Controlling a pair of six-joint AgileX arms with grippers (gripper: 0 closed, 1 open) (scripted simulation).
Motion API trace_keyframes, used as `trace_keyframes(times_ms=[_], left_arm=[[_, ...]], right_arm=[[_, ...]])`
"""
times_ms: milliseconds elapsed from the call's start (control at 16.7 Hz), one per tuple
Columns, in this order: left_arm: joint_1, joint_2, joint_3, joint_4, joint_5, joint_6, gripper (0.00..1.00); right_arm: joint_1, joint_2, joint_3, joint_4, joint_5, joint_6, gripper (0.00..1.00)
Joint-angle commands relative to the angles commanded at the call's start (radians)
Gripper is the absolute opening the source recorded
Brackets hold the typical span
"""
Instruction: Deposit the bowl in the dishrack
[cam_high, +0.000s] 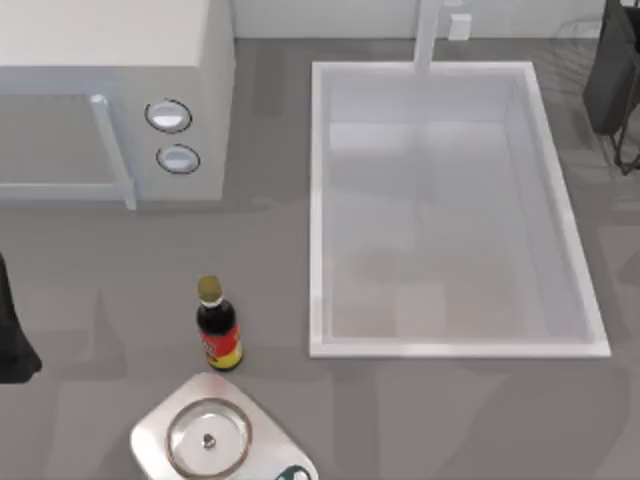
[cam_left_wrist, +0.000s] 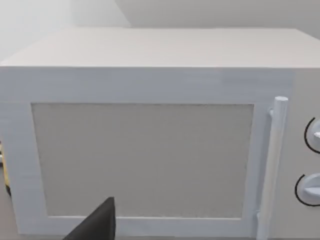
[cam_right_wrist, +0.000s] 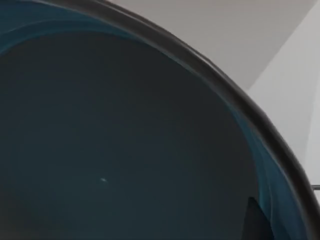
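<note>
The bowl looms close in the right wrist view, with a teal-blue inside and a dark rim curving across. My right gripper is shut on it at the rim. One dark finger lies against the inner wall. The dishrack shows its edge at the table's far right corner in the top view, as a dark grey upright panel with thin black wire below it. My left arm is parked at the table's left edge. Its gripper faces the microwave door.
A white microwave stands at the back left, its door filling the left wrist view. The big white sink basin takes the middle right. A sauce bottle stands near the front, beside a white scale bearing a clear lid.
</note>
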Motion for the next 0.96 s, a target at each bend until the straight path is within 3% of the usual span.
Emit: trace_keyframes(times_ms=[600, 960], left_arm=[[0.0, 0.0, 0.0, 0.0, 0.0, 0.0, 1.0], [0.0, 0.0, 0.0, 0.0, 0.0, 0.0, 1.0]], right_arm=[[0.0, 0.0, 0.0, 0.0, 0.0, 0.0, 0.98], [0.0, 0.0, 0.0, 0.0, 0.0, 0.0, 1.0]])
